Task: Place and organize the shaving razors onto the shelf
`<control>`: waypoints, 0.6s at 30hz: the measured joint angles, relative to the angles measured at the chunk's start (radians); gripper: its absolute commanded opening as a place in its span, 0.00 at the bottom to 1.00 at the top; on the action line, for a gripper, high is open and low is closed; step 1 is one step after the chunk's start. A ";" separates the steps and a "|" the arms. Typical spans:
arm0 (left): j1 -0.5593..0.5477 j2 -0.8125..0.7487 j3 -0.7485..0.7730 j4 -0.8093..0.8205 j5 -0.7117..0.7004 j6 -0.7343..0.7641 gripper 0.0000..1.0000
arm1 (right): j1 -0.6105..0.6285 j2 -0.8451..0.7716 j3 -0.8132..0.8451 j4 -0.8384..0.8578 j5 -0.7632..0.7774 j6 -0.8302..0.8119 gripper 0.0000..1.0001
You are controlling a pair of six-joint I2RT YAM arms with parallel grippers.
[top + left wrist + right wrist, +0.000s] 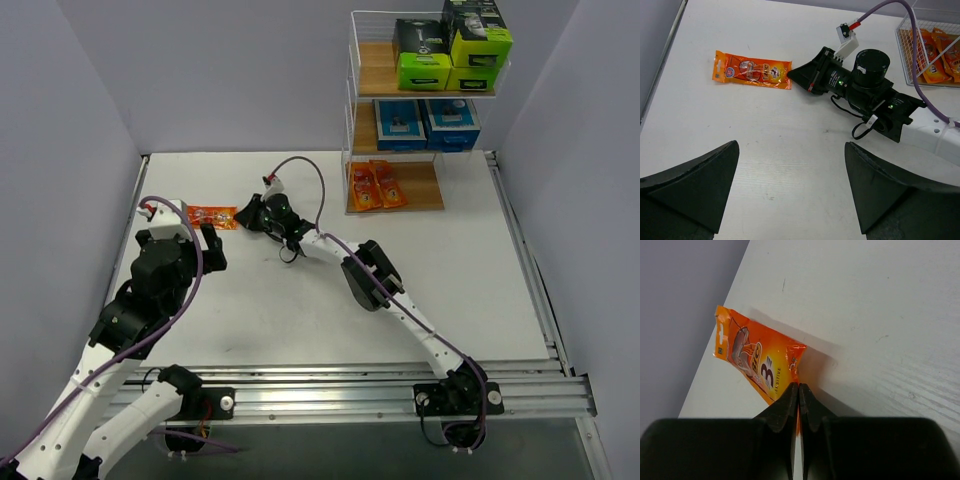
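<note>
One orange packet (211, 216) (752, 70) (757, 362) is laid flat on the table (330, 320), far left and well apart from the shelf (352, 100). Its long axis is run left-right in the top view, slotted end pointed left. Its right end is pinched by the closed fingers of the right gripper (240, 217) (790, 75) (798, 390), with that arm stretched low and diagonal from its base. The left gripper (791, 146) is hung just nearside of the packet, arm bent, fingers spread wide, nothing gripped. Two more packets (375, 185) are seen on the bottom tier.
</note>
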 measured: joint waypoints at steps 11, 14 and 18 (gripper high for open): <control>0.022 0.001 -0.005 0.001 0.005 0.001 0.75 | -0.019 -0.238 -0.421 0.083 -0.023 -0.002 0.00; 0.036 0.000 -0.007 0.002 0.013 0.008 0.92 | -0.027 -0.348 -0.580 0.087 -0.022 -0.009 0.00; 0.045 0.000 -0.014 0.001 0.012 0.004 0.94 | -0.041 -0.525 -0.797 0.096 -0.009 -0.027 0.00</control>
